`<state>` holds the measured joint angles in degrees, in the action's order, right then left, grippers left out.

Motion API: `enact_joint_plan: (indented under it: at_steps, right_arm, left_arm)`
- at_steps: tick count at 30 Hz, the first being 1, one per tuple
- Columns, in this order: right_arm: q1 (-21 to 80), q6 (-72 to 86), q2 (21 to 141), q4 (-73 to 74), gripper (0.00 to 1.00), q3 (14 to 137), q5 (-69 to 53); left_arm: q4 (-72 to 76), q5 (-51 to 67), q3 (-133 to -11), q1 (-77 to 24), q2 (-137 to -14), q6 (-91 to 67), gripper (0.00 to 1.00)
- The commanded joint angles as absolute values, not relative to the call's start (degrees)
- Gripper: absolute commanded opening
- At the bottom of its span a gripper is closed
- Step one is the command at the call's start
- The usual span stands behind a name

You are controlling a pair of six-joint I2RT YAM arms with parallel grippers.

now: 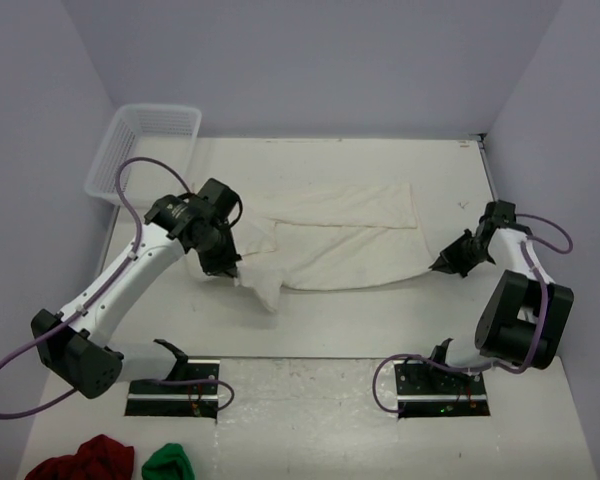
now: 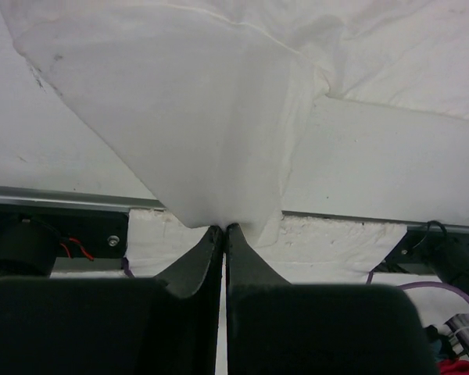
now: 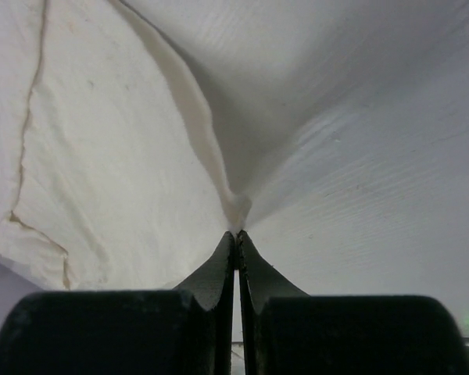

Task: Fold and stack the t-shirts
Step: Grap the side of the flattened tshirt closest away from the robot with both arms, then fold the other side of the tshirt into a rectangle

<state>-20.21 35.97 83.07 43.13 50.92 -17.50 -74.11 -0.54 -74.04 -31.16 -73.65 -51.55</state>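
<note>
One off-white t-shirt (image 1: 340, 240) lies spread across the middle of the table, folded lengthwise. My left gripper (image 1: 232, 268) is shut on its left end, where the cloth bunches and hangs in a fold (image 2: 195, 117) from the closed fingertips. My right gripper (image 1: 442, 265) is shut on the shirt's right corner. In the right wrist view the fabric (image 3: 242, 205) is pinched into a ridge at the tips and fans out from there. The left end is lifted high off the table, the right end only slightly.
A white plastic basket (image 1: 145, 150) stands at the back left corner. A dark red cloth bundle (image 1: 85, 460) and a small green one (image 1: 170, 465) lie at the near left edge. The arm base plates (image 1: 175, 395) sit at the front.
</note>
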Motion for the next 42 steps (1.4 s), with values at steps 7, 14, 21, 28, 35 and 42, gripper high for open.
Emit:
enact_joint_plan:
  at_steps: [7,14,21,28,35,42]
  right_arm:
    - [-17.40,34.37,82.61,48.25,0.00,63.27,-17.49]
    - [-16.70,33.22,87.45,51.41,0.00,74.16,-17.66]
    - [-15.38,31.03,95.00,51.94,0.00,80.06,-18.54]
    - [-14.59,29.88,105.36,53.78,0.00,88.23,-18.28]
    - [-12.84,29.53,111.70,54.76,0.00,93.51,-17.49]
    - [-12.22,28.65,116.71,54.85,0.00,95.71,-17.67]
  left_arm:
    - [-73.22,-2.37,-85.68,-27.16,-82.95,-46.59,0.00]
    - [-72.86,-3.34,-93.42,-22.51,-89.99,-41.40,0.00]
    - [-70.23,-2.73,-95.27,-16.62,-94.21,-36.75,0.00]
    - [-67.68,-2.82,-102.65,-15.21,-102.03,-36.30,0.00]
    - [-66.27,-3.43,-106.34,-15.21,-108.89,-35.33,0.00]
    - [-66.36,-5.36,-109.95,-15.12,-112.58,-35.51,0.00]
